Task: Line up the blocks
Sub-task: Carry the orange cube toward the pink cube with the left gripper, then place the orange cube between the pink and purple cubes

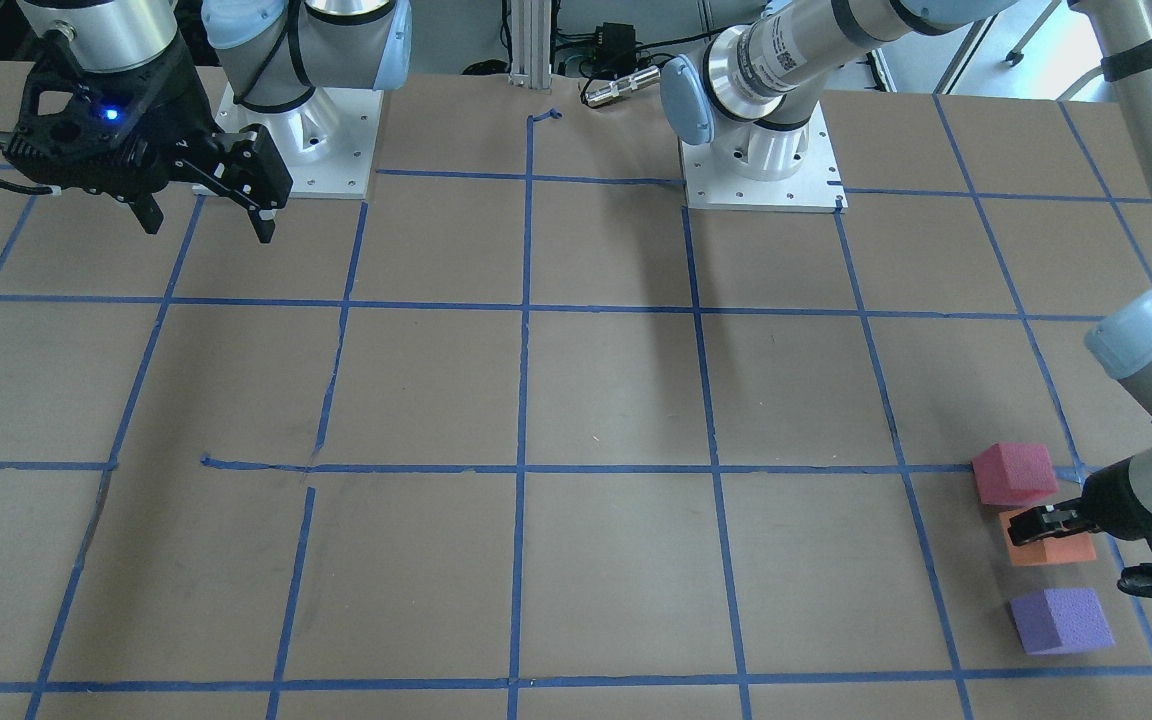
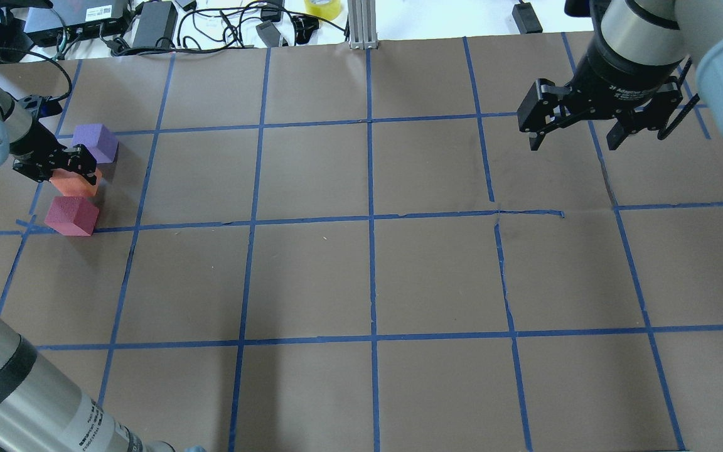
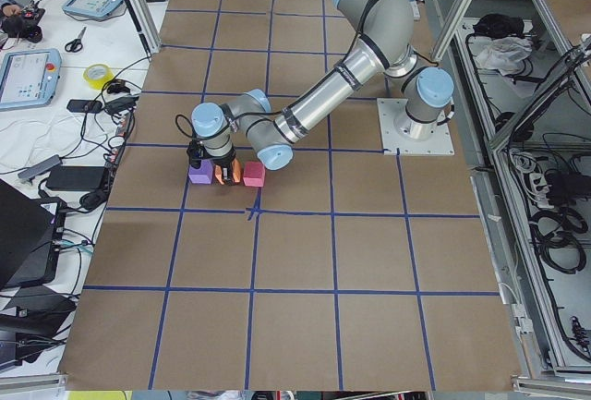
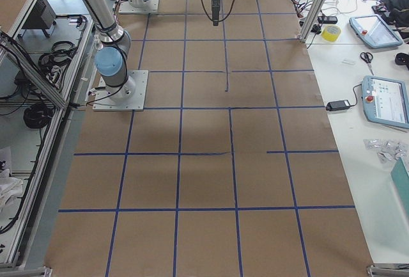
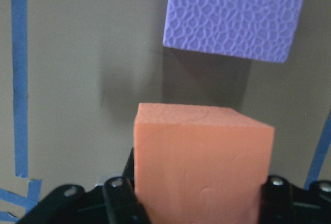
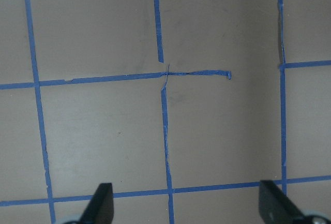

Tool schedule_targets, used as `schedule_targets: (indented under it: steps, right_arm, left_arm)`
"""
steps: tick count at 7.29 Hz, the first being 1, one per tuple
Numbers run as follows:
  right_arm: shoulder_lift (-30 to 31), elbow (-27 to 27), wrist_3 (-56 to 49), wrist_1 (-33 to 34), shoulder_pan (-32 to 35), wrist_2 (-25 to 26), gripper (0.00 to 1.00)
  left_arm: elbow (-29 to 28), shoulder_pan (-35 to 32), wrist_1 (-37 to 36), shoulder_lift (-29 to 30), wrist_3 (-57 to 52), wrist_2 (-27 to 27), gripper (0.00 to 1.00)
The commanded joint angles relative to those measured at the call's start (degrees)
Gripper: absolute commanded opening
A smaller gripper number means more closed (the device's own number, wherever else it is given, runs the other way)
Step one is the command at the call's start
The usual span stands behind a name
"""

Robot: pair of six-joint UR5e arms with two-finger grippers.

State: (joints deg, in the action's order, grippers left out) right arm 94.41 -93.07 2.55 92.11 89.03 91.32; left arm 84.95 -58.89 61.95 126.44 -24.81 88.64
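Ok, front view: left hand (image 1: 1036, 522) is clamped across the orange block (image 1: 1054, 550), on 2 opposite sides, low at the tabletop (image 1: 616, 400). Can't tell if the block rests or sits a hair off. Red block (image 1: 1014, 473) is on the robot side, touching or nearly. Purple block (image 1: 1061, 620) is on the far side w/ a small gap. Right hand (image 1: 208, 228) is up near its base, wide open, empty.

Overhead: order purple–orange–red, a rough row at the tabletop's left end, slightly skewed.

Left ext: 3 blocks side by side under the near arm; the line looks about done.

Right ext: only purple shows, far off.

L wrist: orange fills the space btw the fingers (image 5: 120, 203), which lie against its sides. Purple is ahead, w/ a gap. All are matte foam cubes of like size w/ crisp edges, the purple one pebbled.

R wrist: fingers (image 6: 101, 203) spread, nothing between, only blue tape (image 6: 165, 131) below.

Handling, my read: foam, so light, soft, grippy, not fragile, and it squashes if over-clamped. Grip 2 parallel faces at mid-height w/ low force. Being so light, it may cling to a finger on release, and the neighbours will shift at any nudge.
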Motion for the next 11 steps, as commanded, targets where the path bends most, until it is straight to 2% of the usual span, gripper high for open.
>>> schedule_targets:
  steps: [1, 4, 5, 6, 9, 11]
  right_arm:
    - [-0.1, 0.0, 0.0, 0.0, 0.0, 0.0, 1.0]
    - [0.0, 0.0, 0.0, 0.0, 0.0, 0.0, 1.0]
    - [-0.1, 0.0, 0.0, 0.0, 0.0, -0.1, 1.0]
    - [-0.1, 0.0, 0.1, 0.0, 0.0, -0.1, 1.0]
    - [-0.3, 0.0, 0.3, 0.0, 0.0, -0.2, 1.0]
    - [-0.3, 0.0, 0.3, 0.0, 0.0, -0.2, 1.0]
  left_arm:
    - [1.3, 0.0, -1.8, 0.6, -2.3, 0.0, 0.16]
    - [2.4, 0.0, -3.0, 0.6, -2.4, -0.5, 0.17]
    - [2.4, 0.0, -2.9, 0.5, -2.4, -0.4, 0.76]
    - [2.5, 0.0, -2.6, 0.3, -2.4, -0.4, 1.0]
    - [2.2, -0.3, -1.3, -1.9, -2.9, 0.1, 1.0]
    - [1.5, -4.1, 7.1, -7.6, -2.3, 1.6, 1.0]
